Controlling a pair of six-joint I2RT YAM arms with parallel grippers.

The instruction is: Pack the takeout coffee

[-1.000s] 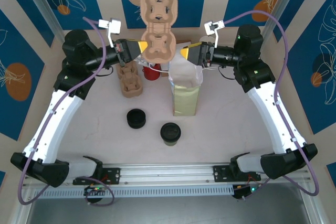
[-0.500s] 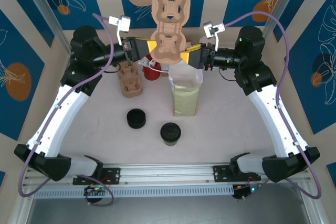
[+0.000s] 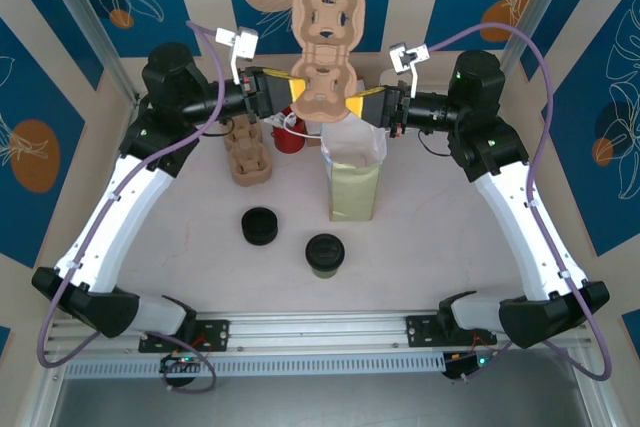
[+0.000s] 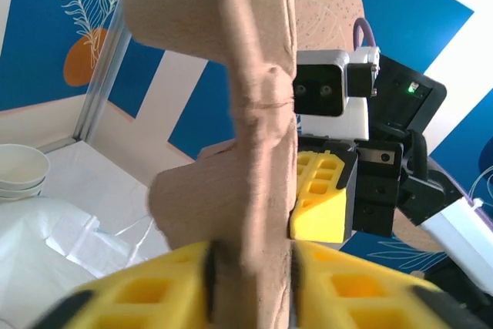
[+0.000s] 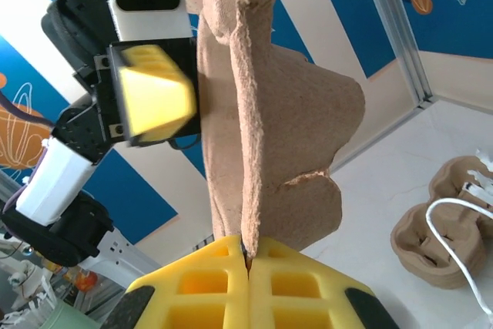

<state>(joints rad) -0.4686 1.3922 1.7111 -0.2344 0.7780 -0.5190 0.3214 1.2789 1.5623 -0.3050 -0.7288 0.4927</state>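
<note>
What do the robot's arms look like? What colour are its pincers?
The left arm and right arm are white with chunky black joints. A purple cable loops along each. The left pincer and right pincer have yellow fingers with square holes, and a small white camera box on top.

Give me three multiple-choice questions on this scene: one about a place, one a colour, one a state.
1. Where is the takeout coffee? A on the floor; B standing on the table, in front of the paper bag; C inside that bag.
2. What colour are the fingers of the right gripper? A yellow; B red; C white.
3. The right gripper is: A wide open; B shut on the coffee; C shut on the cardboard carrier.
Answers: 1 B, it stands lidded on the tabletop. 2 A, its wrist view shows yellow. 3 C, the fingers pinch the carrier's edge.
</note>
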